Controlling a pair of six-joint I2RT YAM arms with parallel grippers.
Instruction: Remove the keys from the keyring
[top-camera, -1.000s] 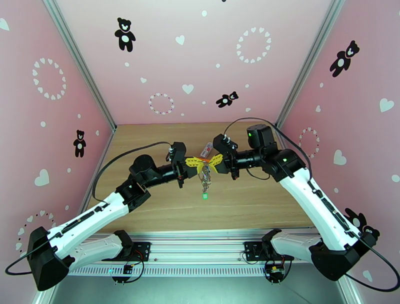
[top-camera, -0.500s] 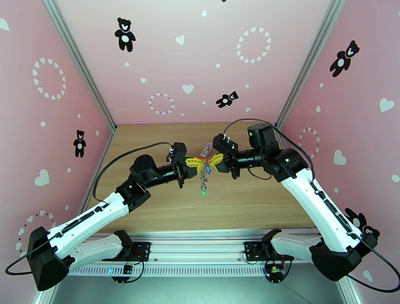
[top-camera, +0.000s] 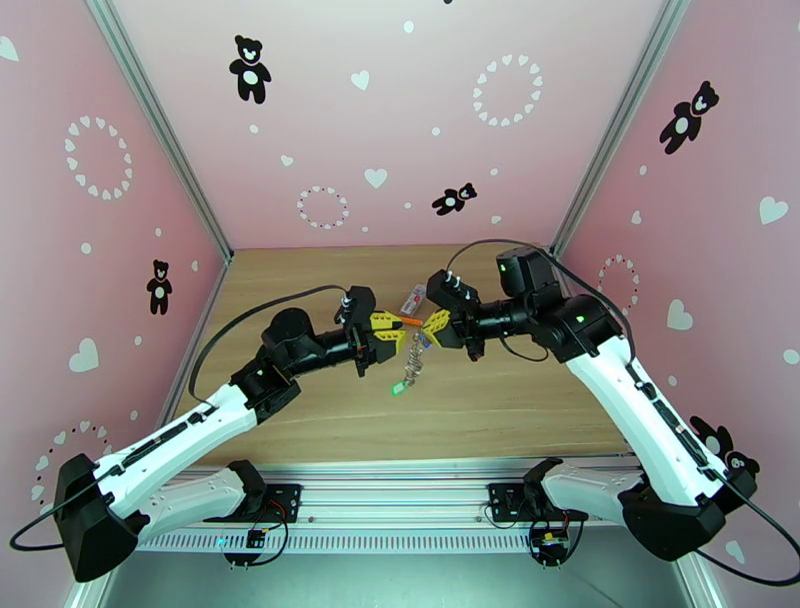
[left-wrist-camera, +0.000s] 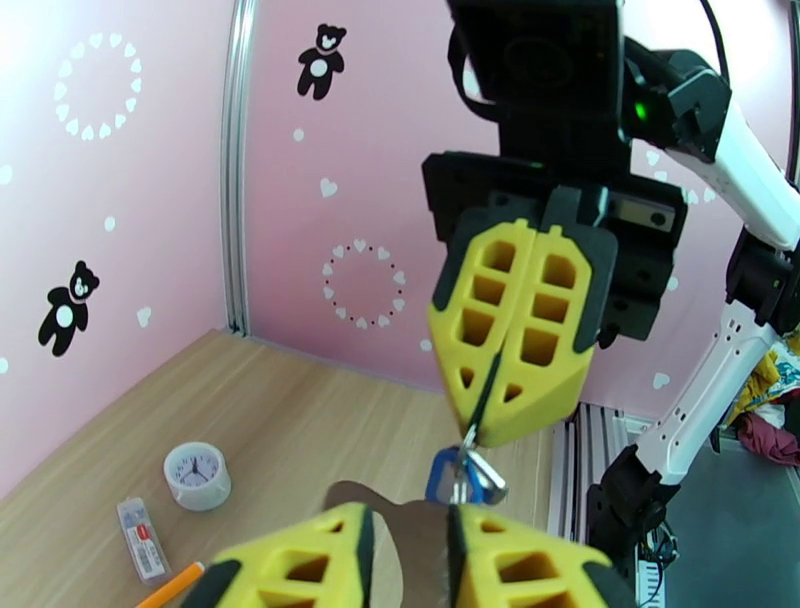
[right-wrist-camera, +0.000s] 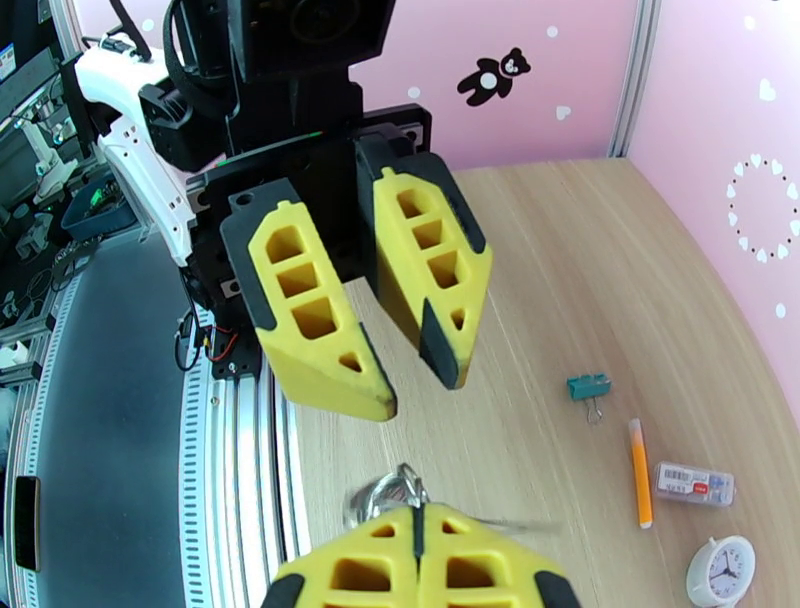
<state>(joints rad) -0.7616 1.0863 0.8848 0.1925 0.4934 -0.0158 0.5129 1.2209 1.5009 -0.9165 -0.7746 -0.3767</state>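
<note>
Right end effector (top-camera: 432, 322) — grey dangling keyring (top-camera: 411, 362)

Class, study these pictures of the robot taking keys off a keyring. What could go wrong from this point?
1. The keyring hangs from just the tips of the shut right tool; it could slip and drop to the table.
2. The left tool stands open, clear of the ring, while the green key dangles loosely below; a grab might miss or catch the chain instead.

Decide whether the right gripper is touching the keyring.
Touching. The left wrist view shows the right gripper shut on the keyring, with a metal ring pinched in its closed jaws.
</note>
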